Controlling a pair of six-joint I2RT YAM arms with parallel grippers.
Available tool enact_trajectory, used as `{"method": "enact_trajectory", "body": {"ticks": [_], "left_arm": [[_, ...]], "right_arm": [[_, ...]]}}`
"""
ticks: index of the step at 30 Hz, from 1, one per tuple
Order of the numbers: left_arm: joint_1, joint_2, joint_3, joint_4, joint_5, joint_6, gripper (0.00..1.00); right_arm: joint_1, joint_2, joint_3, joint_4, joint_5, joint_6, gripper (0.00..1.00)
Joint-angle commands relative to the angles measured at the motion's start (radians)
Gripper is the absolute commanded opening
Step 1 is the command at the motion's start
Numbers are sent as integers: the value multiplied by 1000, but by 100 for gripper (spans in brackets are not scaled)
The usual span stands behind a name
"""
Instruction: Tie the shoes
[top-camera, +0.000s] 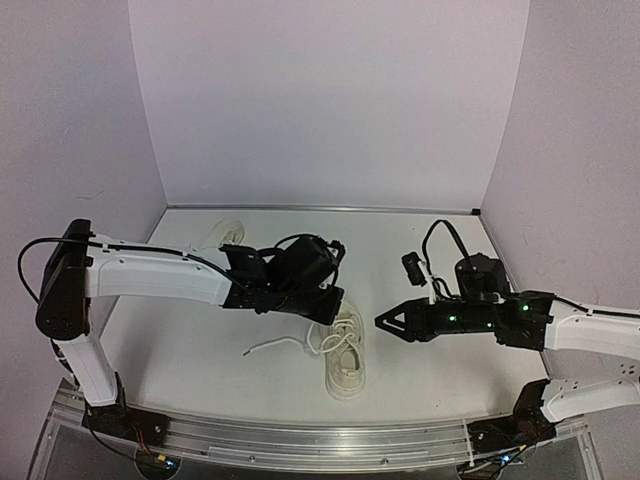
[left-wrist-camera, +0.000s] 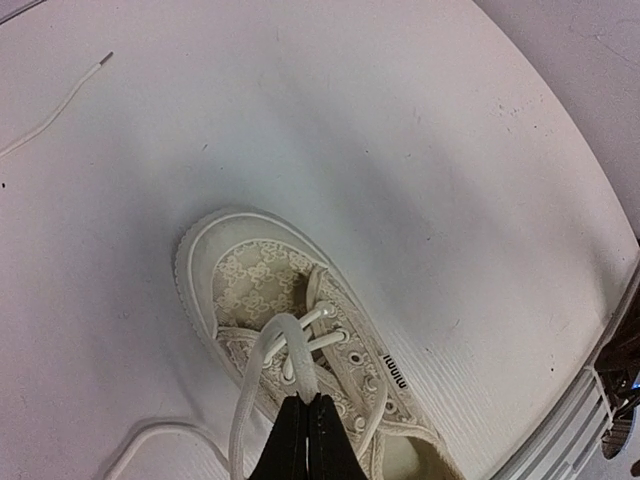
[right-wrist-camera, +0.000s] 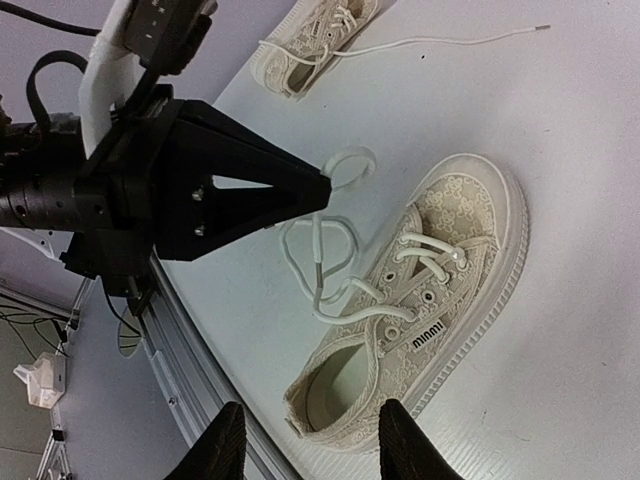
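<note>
One cream-white shoe lies at the table's near middle, toe away from the arms; it also shows as the shoe and the shoe. My left gripper is shut on a loop of this shoe's white lace, pinched just above the upper eyelets. A loose lace end trails to the left. My right gripper hovers just right of the shoe, open with nothing between its fingers; the heel lies below them. The second shoe rests at the back left, laces loose.
An aluminium rail runs along the near table edge, close to the shoe's heel. Lilac walls close in the back and both sides. The second shoe's long lace stretches across the table.
</note>
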Motion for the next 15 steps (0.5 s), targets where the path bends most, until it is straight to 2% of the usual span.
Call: {"method": "enact_trajectory", "body": {"ticks": [1, 15], "left_arm": [[-1, 27, 49, 36, 21, 20, 0], [-2, 51, -72, 114, 74, -13, 0]], "right_arm": [[3, -24, -11, 18, 21, 12, 43], [3, -32, -21, 11, 31, 3, 45]]}}
